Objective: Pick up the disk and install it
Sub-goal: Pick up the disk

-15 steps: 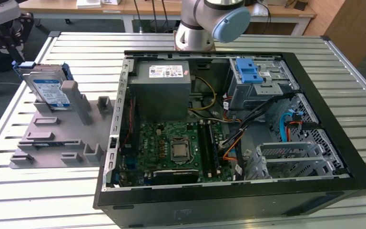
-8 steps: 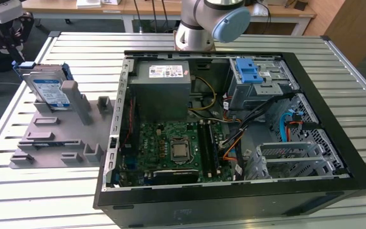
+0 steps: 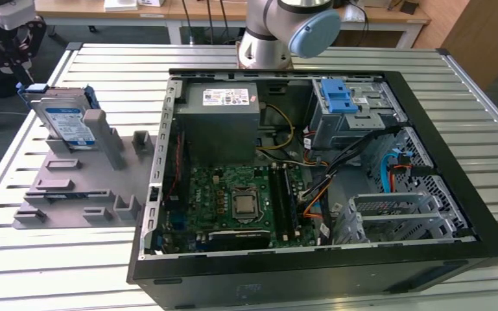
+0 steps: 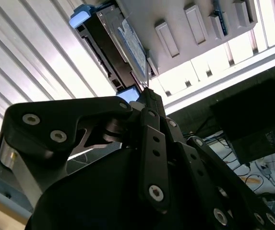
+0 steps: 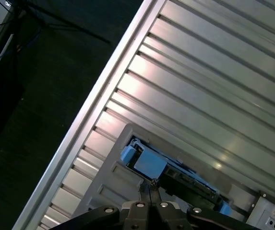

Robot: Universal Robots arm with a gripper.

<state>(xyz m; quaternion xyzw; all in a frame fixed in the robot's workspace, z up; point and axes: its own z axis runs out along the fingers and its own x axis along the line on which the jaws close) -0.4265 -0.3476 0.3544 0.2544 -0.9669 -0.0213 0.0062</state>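
The gripper (image 5: 149, 184) is clenched, its two fingertips pressed together with nothing between them. In the first wrist view they point at the blue end of the disk (image 5: 151, 164); how much room lies between tips and disk cannot be told. The disk (image 3: 63, 120) stands on edge, leaning slightly, at the far corner of a grey holder (image 3: 76, 188). One blue end is uppermost and the labelled face looks toward the exterior view's near side. Bare slats of the table (image 3: 50, 259) lie open around the holder on the exterior view's left and near sides. The table's long metal edge runs close by the disk, with dark floor past it. On the exterior view's right, the holder sits just beside the case wall, leaving only a narrow strip between them. The case lies open-topped. A silver cage (image 3: 353, 110) with a blue latch sits in its far corner, with cables crowding the space below it. The arm (image 3: 275, 32) rises behind the case's far rim.
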